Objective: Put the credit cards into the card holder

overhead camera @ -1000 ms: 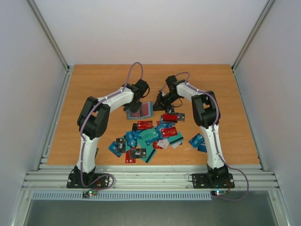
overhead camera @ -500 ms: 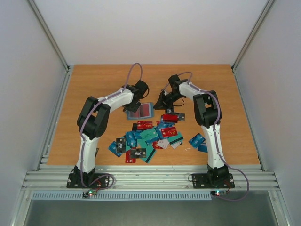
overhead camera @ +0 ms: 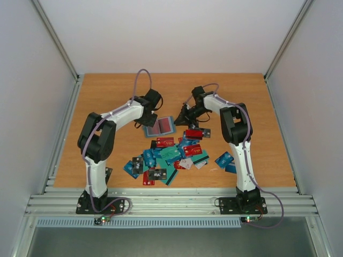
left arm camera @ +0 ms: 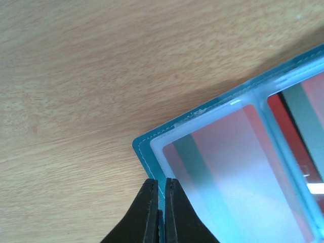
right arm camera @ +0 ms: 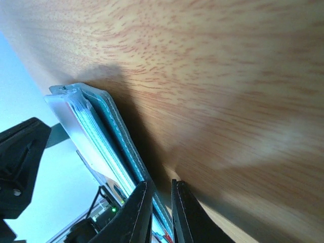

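The card holder (overhead camera: pixel 160 126) lies open at the table's middle, with red cards behind its clear sleeves (left arm camera: pixel 223 152). My left gripper (overhead camera: pixel 145 123) is at its left edge; in the left wrist view it (left arm camera: pixel 158 181) is shut on the teal cover's edge (left arm camera: pixel 146 148). My right gripper (overhead camera: pixel 180 120) is at its right edge; in the right wrist view it (right arm camera: pixel 159 183) is closed to a narrow gap on the teal cover (right arm camera: pixel 109 114), lifting that side off the wood. The loose credit cards (overhead camera: pixel 170 155), red, teal, blue and black, lie in a heap just nearer than the holder.
A red and a black card (overhead camera: pixel 196 133) lie just right of the holder, under the right arm. Two blue cards (overhead camera: pixel 225 160) lie apart at the right of the heap. White walls enclose the table (overhead camera: pixel 107 96) at the back and sides.
The left arm has swung to the left, its elbow and wrist now further left, with the gripper still on the holder's left edge. The right arm and the holder have barely moved.
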`<state>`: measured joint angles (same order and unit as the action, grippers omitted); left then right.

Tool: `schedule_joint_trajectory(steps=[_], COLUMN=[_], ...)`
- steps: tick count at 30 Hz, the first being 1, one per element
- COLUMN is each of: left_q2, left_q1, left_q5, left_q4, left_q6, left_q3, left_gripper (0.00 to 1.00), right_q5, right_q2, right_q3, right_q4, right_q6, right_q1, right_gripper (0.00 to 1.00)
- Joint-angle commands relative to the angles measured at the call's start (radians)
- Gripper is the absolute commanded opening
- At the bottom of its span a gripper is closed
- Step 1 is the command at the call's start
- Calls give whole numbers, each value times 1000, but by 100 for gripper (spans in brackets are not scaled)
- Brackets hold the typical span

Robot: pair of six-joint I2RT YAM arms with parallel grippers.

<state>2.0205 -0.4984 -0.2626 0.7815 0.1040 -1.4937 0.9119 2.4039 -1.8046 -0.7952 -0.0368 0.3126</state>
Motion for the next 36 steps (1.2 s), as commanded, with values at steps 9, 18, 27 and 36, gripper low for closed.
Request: schedule_joint_trajectory(steps=[9, 18, 27, 36], left_q2=[-75, -62, -66, -68], left_q1=[63, 82, 93, 101], left_q5=[258, 342, 420, 538], left_q4=[-142, -158, -170, -190], left_q6=[81, 77, 87, 135], left_q3=[69, 73, 82, 78], left_gripper=[0, 0, 0, 0], right_q5=[62, 86, 88, 82], right_q2=[-29, -66, -89, -96], right_q3=[7, 18, 7, -16], right_q4=[13, 62, 94, 94], right_q6=[-4, -53, -99, -116], right_q1=[29, 48, 89, 109], right_gripper=[14, 14, 14, 14])
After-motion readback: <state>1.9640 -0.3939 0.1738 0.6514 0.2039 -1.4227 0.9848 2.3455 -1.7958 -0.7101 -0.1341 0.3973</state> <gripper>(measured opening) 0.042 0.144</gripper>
